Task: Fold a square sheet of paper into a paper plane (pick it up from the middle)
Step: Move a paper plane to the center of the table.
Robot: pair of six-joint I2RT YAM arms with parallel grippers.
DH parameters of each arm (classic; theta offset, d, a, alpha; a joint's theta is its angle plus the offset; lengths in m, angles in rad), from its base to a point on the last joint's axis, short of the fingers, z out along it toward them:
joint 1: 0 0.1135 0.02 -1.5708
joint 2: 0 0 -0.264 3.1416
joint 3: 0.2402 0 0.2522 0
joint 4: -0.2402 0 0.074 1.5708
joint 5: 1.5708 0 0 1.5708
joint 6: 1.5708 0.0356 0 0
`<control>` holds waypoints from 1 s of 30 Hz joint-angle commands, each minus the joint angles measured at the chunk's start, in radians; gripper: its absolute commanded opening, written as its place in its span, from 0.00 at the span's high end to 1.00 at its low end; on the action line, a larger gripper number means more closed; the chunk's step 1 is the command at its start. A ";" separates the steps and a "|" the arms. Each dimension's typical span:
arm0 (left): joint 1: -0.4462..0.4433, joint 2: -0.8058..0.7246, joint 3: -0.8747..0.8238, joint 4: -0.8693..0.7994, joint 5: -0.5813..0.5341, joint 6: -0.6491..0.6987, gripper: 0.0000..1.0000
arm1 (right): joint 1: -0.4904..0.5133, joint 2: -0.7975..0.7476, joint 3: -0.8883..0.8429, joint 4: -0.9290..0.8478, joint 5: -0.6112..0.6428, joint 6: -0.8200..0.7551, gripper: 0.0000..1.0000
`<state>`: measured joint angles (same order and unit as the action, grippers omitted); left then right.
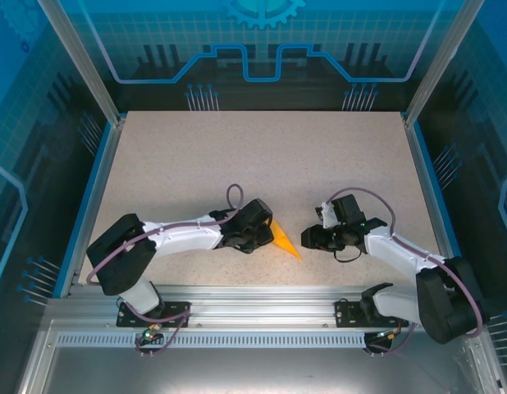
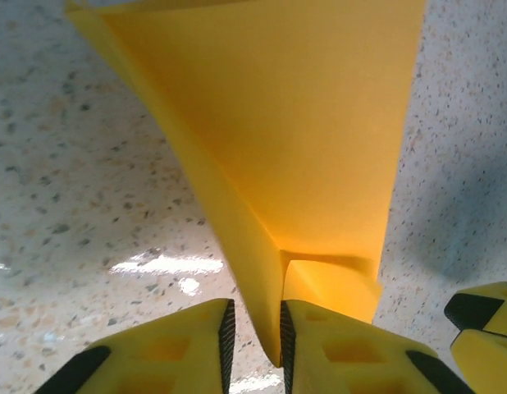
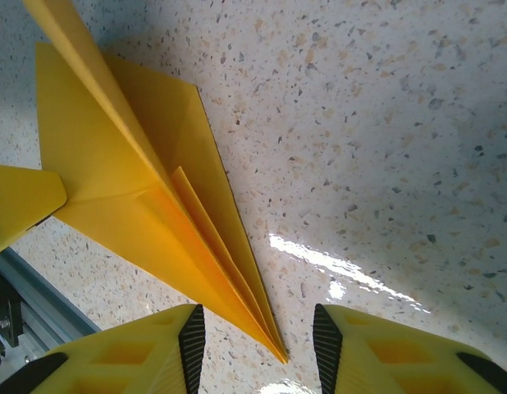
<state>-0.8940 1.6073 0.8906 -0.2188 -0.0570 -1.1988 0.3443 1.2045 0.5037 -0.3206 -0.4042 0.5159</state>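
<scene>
Speckled, glossy tabletop — creased, pointed orange-yellow paper plane

Stretched low and reaching right, the left arm ends in the left claw, its pads closing around the paper plane's edge. Opposite, the right arm bends inward, and the right claw is held low, jaws standing apart.

White arms, black joints, purple cables, yellow pincer fingers.
</scene>
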 commanded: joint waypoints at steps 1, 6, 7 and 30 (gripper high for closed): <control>-0.008 -0.052 -0.040 0.055 -0.023 0.011 0.82 | -0.002 0.008 0.012 0.007 -0.022 0.011 0.58; -0.008 -0.080 -0.079 0.082 -0.023 0.023 0.93 | 0.025 0.019 0.028 0.012 -0.022 0.013 0.58; -0.008 -0.084 -0.090 0.087 -0.023 0.024 0.94 | 0.036 0.024 0.034 0.012 -0.017 0.008 0.58; -0.002 -0.109 -0.162 0.073 -0.027 0.051 1.00 | 0.239 0.288 0.257 -0.034 0.064 -0.165 0.56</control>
<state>-0.8940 1.5169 0.7494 -0.1253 -0.0643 -1.1690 0.5686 1.4761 0.7277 -0.3233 -0.3744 0.3870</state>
